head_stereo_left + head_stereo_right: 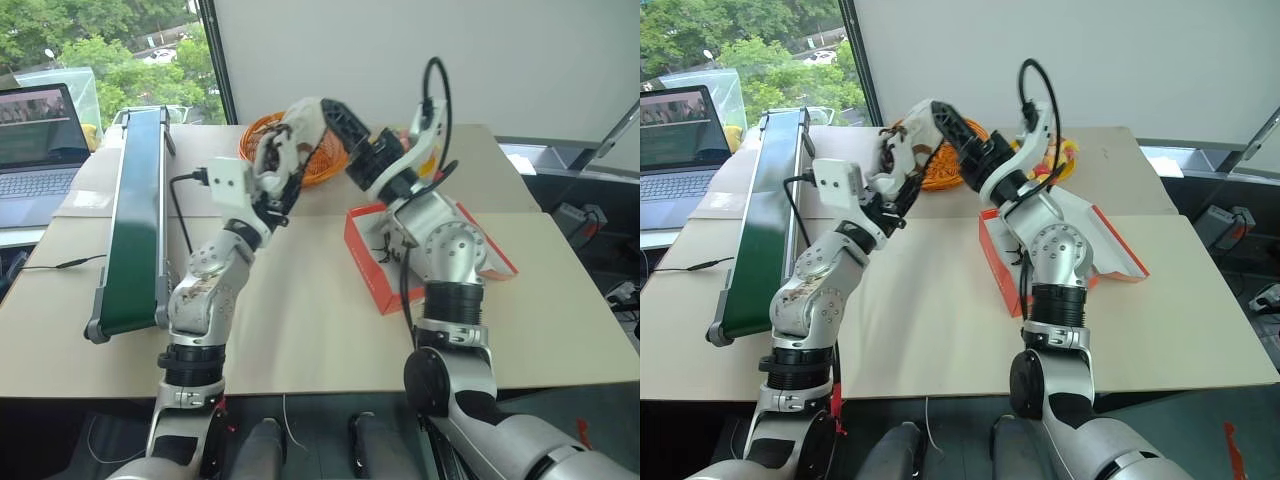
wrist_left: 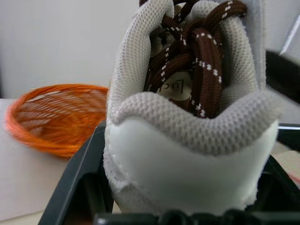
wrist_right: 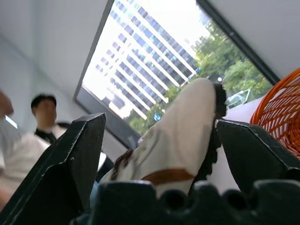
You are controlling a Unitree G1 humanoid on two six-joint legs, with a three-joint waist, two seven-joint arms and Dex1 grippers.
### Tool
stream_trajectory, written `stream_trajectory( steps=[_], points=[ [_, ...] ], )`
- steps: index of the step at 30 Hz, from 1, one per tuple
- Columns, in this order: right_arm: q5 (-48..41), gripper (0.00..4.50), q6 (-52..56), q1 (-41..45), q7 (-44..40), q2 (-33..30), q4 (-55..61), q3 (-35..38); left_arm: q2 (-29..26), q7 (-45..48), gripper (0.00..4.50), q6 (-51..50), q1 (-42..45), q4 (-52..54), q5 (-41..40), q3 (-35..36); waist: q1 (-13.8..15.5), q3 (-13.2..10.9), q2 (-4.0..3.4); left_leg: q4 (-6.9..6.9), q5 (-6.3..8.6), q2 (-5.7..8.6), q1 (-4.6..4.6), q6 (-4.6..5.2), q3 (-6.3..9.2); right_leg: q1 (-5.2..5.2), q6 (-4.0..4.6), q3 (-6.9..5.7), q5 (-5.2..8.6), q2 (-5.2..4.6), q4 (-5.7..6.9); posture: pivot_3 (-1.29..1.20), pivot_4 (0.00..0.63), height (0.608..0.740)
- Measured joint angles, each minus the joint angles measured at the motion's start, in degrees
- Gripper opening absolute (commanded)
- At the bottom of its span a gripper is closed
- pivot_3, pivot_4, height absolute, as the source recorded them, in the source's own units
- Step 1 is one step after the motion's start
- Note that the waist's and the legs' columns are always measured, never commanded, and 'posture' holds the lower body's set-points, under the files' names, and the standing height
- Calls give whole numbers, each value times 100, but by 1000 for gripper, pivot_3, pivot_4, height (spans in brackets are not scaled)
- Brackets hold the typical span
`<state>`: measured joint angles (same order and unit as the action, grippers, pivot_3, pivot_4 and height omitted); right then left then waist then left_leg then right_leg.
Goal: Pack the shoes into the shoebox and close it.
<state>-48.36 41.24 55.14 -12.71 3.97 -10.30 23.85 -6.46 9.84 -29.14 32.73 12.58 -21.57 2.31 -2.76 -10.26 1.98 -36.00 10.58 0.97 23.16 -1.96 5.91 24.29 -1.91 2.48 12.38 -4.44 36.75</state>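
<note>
Shoe: a white sneaker [image 1: 285, 150] with brown laces, held up in the air above the table, between the two grippers and in front of the orange wicker basket.
Shoe, close view: in the left wrist view its padded heel collar and white heel [image 2: 187, 159] sit between the two black fingers, with the laces and tongue rising beyond.
Left gripper: the left gripper [image 1: 268, 190] is clamped on the sneaker at the heel end, one finger on each side of it.
Left arm pose: forearm rising from the near table edge, angled up and toward the middle, the gripper pointing forward and somewhat upward.
Right gripper: the right gripper [image 1: 322, 112] has its fingers spread wide on either side of the sneaker's toe end; in the right wrist view there is a gap between each finger [image 3: 75, 154] and the shoe, so it is not gripping.
Right arm pose: upper arm upright over the box, forearm bent across to the robot's left, the wrist raised above the left gripper.
Shoebox: the red-orange shoebox [image 1: 365, 265] lies open on the table to the right of centre, under the right arm, which hides part of it.
Basket: the wicker basket [image 1: 325, 160] stands at the far side of the table, behind the shoe.
Conveyor: a green belt conveyor [image 1: 135, 210] lies along the table's left part.
Laptop: an open laptop [image 1: 35, 140] sits at the far left.
Background: two people are blurred in the right wrist view, to one side of the window.
</note>
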Motion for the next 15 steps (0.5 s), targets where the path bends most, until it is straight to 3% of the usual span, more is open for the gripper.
stream_trajectory(
  steps=[8,15],
  points=[
    [-20,4500,0,7,166,-118,-89,-59,298,-166,2443,-650,27,577,-141,-244,-24,0,-1,-2,0,0,-1,2,-2,-2,-1,1,1,2,-1,0,150,740],
    [-21,2432,0,-66,153,-119,-36,-127,331,-150,2442,-852,-12,680,-162,-273,7,-1,-2,-2,0,0,1,2,-2,-3,-2,0,1,2,-6,0,150,740]
  ],
)
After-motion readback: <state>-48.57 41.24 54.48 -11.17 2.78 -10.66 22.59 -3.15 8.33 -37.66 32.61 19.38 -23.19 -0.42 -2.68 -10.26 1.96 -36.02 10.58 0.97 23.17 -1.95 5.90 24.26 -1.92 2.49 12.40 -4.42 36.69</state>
